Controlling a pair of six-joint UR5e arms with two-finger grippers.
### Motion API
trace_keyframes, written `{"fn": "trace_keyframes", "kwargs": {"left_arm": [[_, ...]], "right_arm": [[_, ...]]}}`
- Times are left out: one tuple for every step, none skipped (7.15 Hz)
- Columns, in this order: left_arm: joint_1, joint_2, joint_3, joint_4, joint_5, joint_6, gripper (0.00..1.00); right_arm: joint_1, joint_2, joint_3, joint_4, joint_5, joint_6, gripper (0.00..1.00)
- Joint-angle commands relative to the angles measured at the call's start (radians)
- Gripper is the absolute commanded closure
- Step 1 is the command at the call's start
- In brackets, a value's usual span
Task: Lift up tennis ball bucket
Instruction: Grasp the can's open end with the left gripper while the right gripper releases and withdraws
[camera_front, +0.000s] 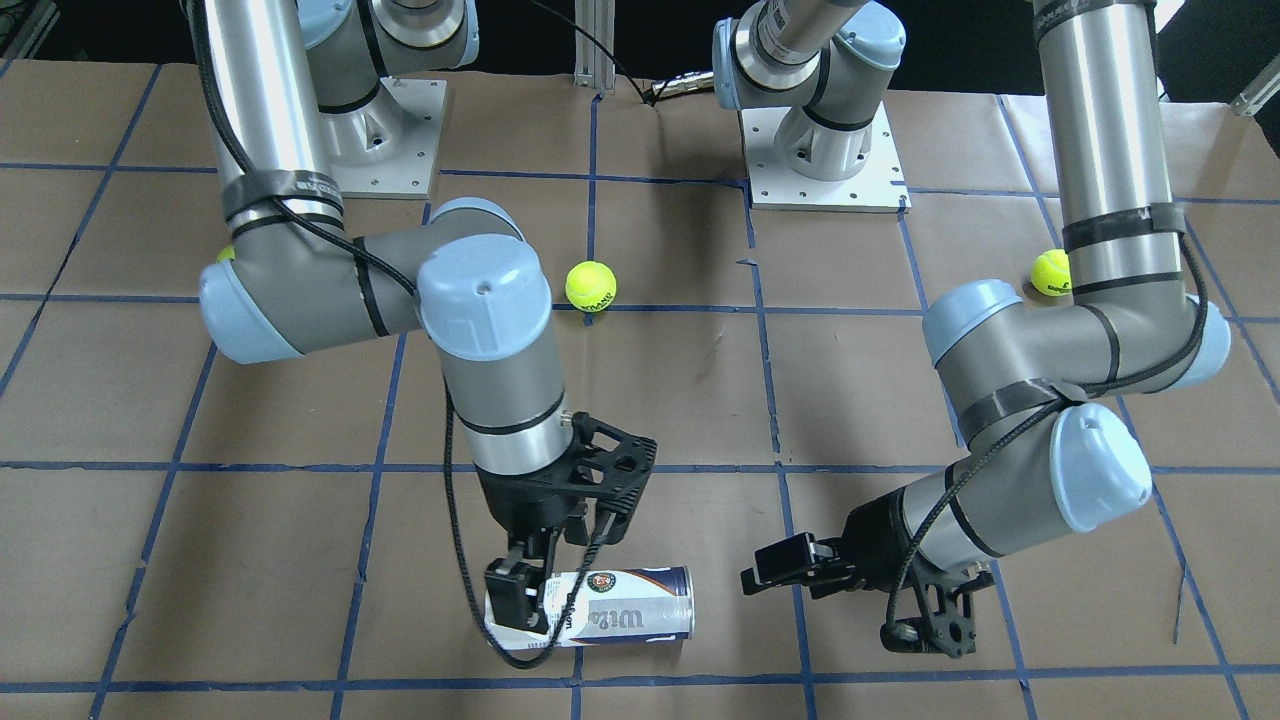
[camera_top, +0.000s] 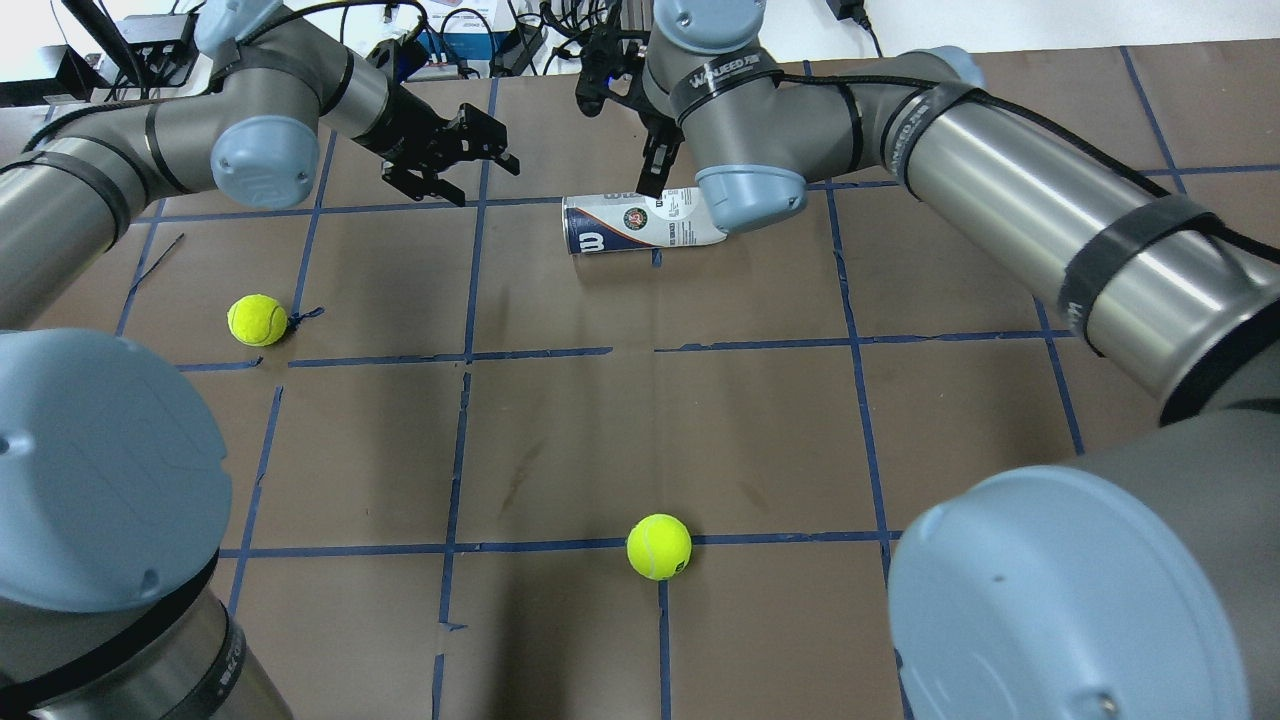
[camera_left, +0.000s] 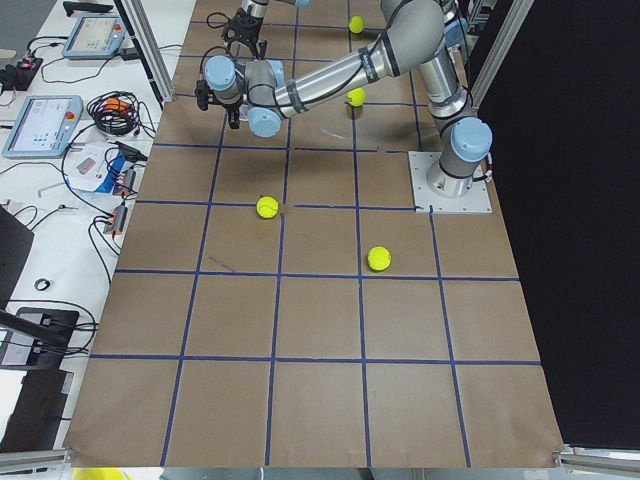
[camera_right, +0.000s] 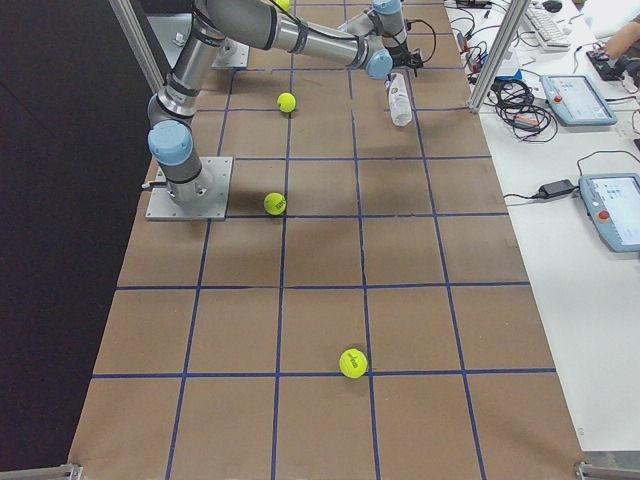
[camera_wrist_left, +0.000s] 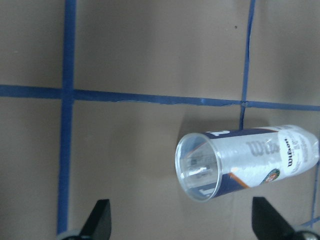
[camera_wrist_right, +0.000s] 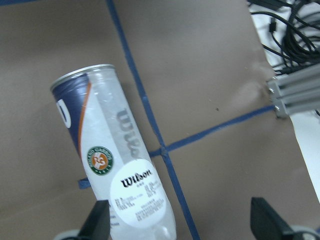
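Observation:
The tennis ball bucket (camera_front: 620, 608) is a clear can with a white and navy Wilson label. It lies on its side on the brown paper near the table's far edge (camera_top: 628, 224). My right gripper (camera_front: 520, 605) is open and reaches down over the can's closed end. In the right wrist view the can (camera_wrist_right: 112, 160) runs up from between the spread fingertips (camera_wrist_right: 98, 220), close to the view's left one. My left gripper (camera_front: 765, 578) is open and empty. It sits a short way off the can's open mouth (camera_wrist_left: 199, 167) and points at it.
Yellow-green tennis balls lie loose: one mid-table (camera_top: 659, 546), two on my left side (camera_top: 257, 320), and one behind my right arm's elbow (camera_front: 225, 254). The arm bases (camera_front: 825, 180) stand on my edge of the table. Cables and devices (camera_top: 470, 40) line the far edge.

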Motion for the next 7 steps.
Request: {"fn": "trace_keyframes", "kwargs": {"left_arm": [[-0.003,-0.065,-0.03,0.049,-0.196,-0.014,0.0],[-0.005,-0.089,-0.061,0.059,-0.251,-0.002,0.0],[-0.005,-0.114,-0.072,0.11,-0.326,-0.003,0.01],[-0.009,-0.134,-0.072,0.13,-0.33,-0.002,0.07],[-0.044,-0.139,-0.061,0.139,-0.33,-0.005,0.07],[-0.066,-0.155,-0.051,0.162,-0.33,-0.018,0.07],[-0.083,-0.157,-0.05,0.164,-0.329,-0.032,0.24]], "right_arm": [[-0.164,-0.115,-0.006,0.179,0.003,0.225,0.0],[-0.235,-0.206,0.003,0.333,0.003,0.268,0.0],[-0.27,-0.264,-0.001,0.475,0.003,0.37,0.0],[-0.268,-0.292,-0.012,0.569,-0.001,0.583,0.0],[-0.264,-0.3,-0.015,0.644,-0.007,0.731,0.0],[-0.264,-0.329,-0.012,0.687,-0.012,0.794,0.0],[-0.264,-0.334,-0.007,0.697,-0.01,0.841,0.0]]}}
